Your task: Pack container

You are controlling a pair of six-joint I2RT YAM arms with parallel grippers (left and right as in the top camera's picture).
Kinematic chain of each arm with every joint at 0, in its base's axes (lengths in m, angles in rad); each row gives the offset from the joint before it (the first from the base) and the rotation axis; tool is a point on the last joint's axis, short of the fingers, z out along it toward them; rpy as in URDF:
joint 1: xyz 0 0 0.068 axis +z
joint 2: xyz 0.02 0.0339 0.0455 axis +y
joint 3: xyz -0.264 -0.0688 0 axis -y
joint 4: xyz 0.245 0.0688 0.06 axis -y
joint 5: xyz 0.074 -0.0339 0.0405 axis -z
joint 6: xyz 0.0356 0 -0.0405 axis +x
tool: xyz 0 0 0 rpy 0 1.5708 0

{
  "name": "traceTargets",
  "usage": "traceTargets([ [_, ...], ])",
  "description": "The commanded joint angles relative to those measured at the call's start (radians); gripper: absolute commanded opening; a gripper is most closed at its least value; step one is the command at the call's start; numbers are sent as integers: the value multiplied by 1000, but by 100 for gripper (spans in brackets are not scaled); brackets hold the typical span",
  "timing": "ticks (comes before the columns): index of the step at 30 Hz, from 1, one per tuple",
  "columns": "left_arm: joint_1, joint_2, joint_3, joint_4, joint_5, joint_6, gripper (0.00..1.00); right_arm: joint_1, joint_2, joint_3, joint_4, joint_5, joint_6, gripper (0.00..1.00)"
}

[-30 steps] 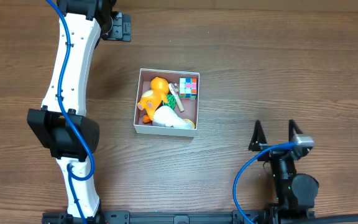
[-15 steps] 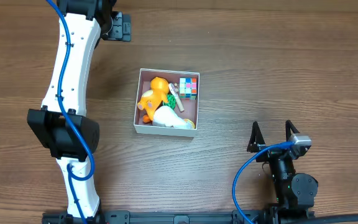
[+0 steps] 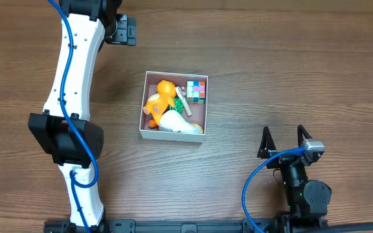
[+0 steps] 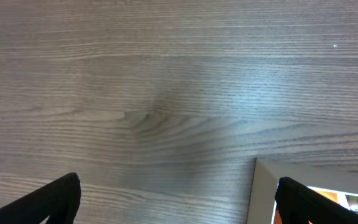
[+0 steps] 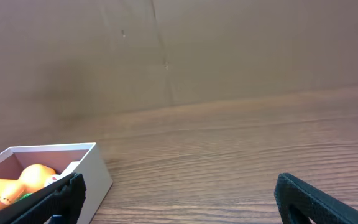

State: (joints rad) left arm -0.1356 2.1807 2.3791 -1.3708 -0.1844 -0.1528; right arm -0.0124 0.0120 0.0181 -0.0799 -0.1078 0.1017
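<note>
The container [image 3: 171, 135], a white-walled square box with a reddish-brown inside, sits mid-table. In it lie an orange toy [image 3: 159, 97], a white toy [image 3: 173, 121], a small green piece [image 3: 180, 99] and a multicoloured cube [image 3: 196, 90]. My left gripper [image 3: 131, 29] hangs open far behind and left of the box. Its wrist view has one box corner [image 4: 263, 194] by the right finger [image 4: 309, 202]. My right gripper [image 3: 283, 138] stands open to the front right of the box, with nothing between its fingers. In its wrist view the box [image 5: 98, 177] and the orange toy [image 5: 23, 179] lie at the lower left.
The long white left arm [image 3: 73, 77] stretches along the table's left side, its blue cable [image 3: 76, 129] trailing over it. The right arm's base [image 3: 306, 194] sits at the near edge. Bare wood surrounds the box on all sides. A brown wall [image 5: 179, 50] rises behind the table.
The right gripper has shifted slightly left and toward the near edge, then held still. The left arm and the box's contents have not moved.
</note>
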Motion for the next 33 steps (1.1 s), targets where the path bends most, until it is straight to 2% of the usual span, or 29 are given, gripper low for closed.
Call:
traceTargets([
  [1,-18,1,18,80,-10,19,100,2,-9,-10,7,-6,2,100],
  [3,-60,-21,18,273,-6,33,100,2,-9,-10,7,-6,2,100],
  [6,-126,-61,18,397,-24,168,100,2,-9,-10,7,-6,3,100],
  [9,-138,-137,18,404,-24,195,100,2,-9,-10,7,-6,2,100],
  [13,-76,-265,-32,410,0,211,100,2,-9,-10,7,-6,2,100],
  [15,-26,-369,-188,501,34,237,100,2,-9,-10,7,-6,2,100],
  [16,36,-504,-428,674,88,253,100,2,-9,-10,7,-6,2,100],
  [18,95,-642,-669,805,137,249,100,2,-9,-10,7,-6,2,100],
  [24,233,-1017,-1260,995,152,203,100,2,-9,-10,7,-6,2,100],
  [29,242,-1312,-1722,1260,152,198,100,2,-9,-10,7,-6,2,100],
  [31,242,-1485,-1910,1369,153,198,100,2,-9,-10,7,-6,2,100],
  [33,242,-1625,-2018,1399,158,196,100,2,-9,-10,7,-6,2,100],
])
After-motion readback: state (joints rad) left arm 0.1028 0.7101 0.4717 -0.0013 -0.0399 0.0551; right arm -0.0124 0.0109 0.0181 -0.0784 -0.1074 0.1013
